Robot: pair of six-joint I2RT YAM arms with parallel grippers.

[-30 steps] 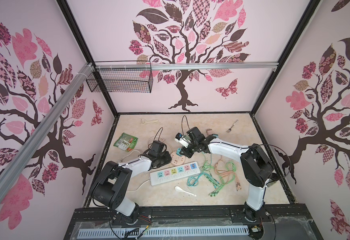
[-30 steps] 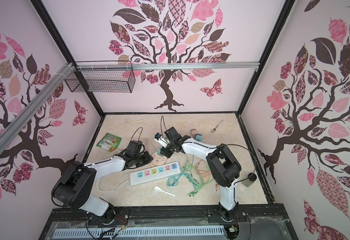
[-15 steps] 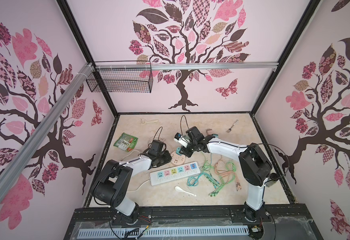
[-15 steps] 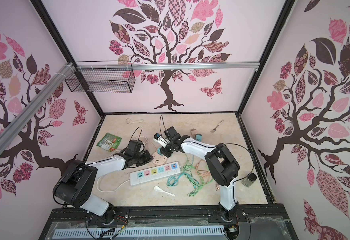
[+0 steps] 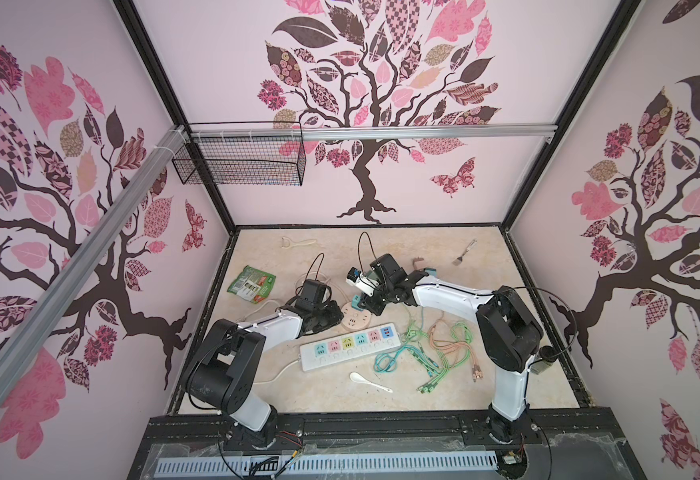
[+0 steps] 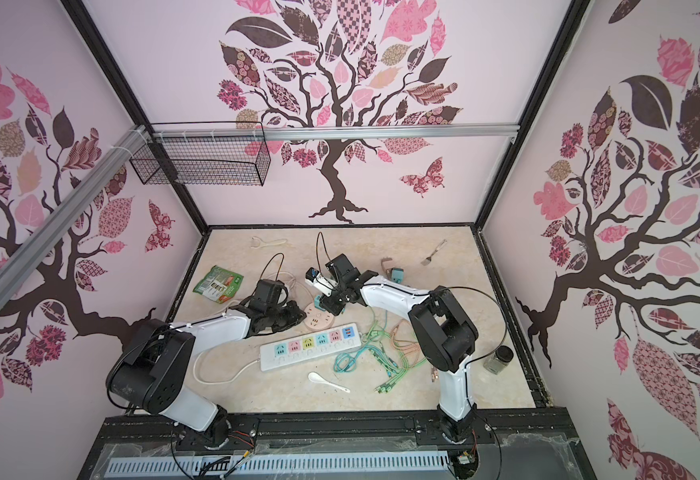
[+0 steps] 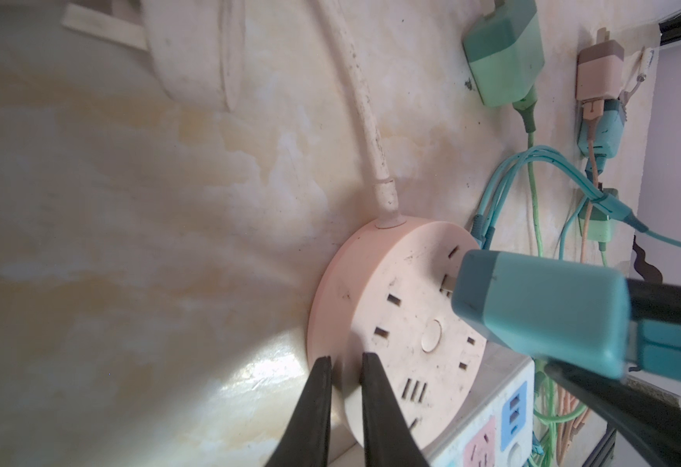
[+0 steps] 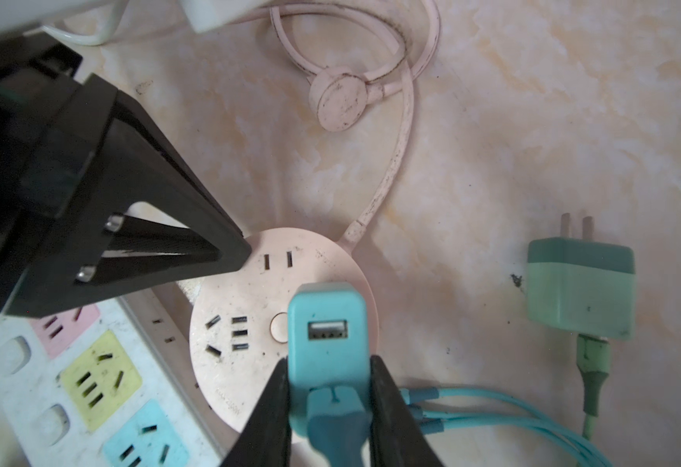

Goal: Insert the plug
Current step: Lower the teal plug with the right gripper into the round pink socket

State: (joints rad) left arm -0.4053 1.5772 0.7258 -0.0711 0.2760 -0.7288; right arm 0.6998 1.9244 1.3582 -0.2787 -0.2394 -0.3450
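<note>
Steadying the round socket [image 5: 355, 321] from its 9 o'clock side in a top view, the left gripper [image 7: 346, 360] is nipping the rim, its fingers drawn close together. The socket is lying on the table [image 8: 492, 121], right against the white power strip [image 5: 352, 347] at its 6 o'clock. The teal plug [image 8: 326, 315] is hanging tilted over the socket face, one prong still showing near a slot, so it is not seated. The right gripper [image 8: 328, 364], reaching in from 1 o'clock, is pinching the plug's sides. Grasping and lining up are looking done; the push home is still waiting.
</note>
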